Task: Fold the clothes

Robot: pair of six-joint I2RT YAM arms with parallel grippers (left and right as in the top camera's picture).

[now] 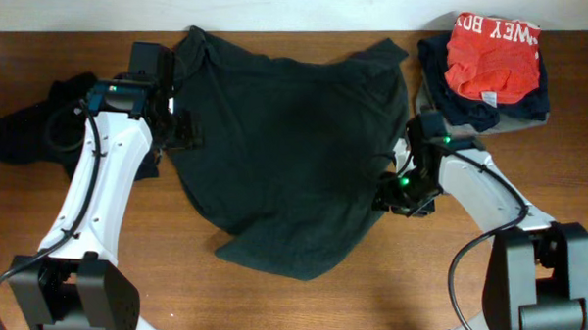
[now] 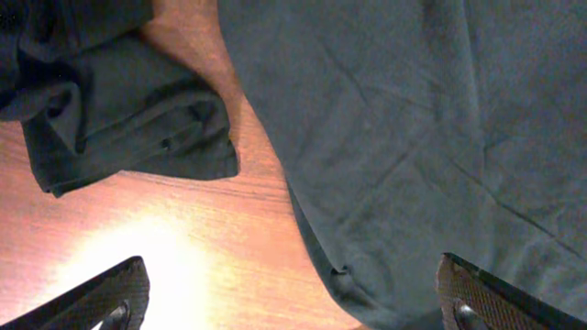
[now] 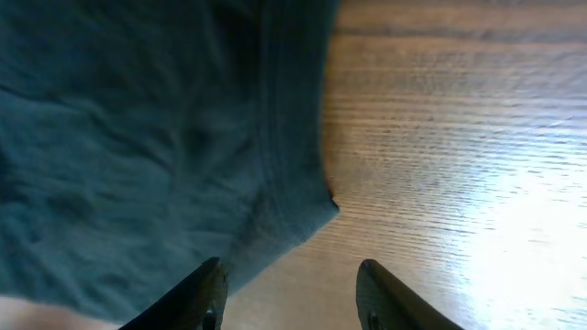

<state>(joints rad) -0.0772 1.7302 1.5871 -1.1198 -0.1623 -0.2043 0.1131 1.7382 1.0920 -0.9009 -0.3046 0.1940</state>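
A large dark green T-shirt [image 1: 285,155] lies spread flat on the wooden table, crumpled along its edges. My left gripper [image 1: 182,132] hovers open at its left edge; in the left wrist view the shirt's edge [image 2: 413,137] lies between the wide-apart fingers [image 2: 293,307]. My right gripper [image 1: 389,193] hovers open at the shirt's right edge; the right wrist view shows a hemmed corner [image 3: 284,202] just ahead of the fingers [image 3: 289,293]. A second dark garment [image 1: 35,127] lies bunched at the far left, also seen in the left wrist view [image 2: 119,119].
A stack of folded clothes [image 1: 489,69], orange with white lettering on top of dark blue and grey pieces, sits at the back right. A pale wall runs along the table's far edge.
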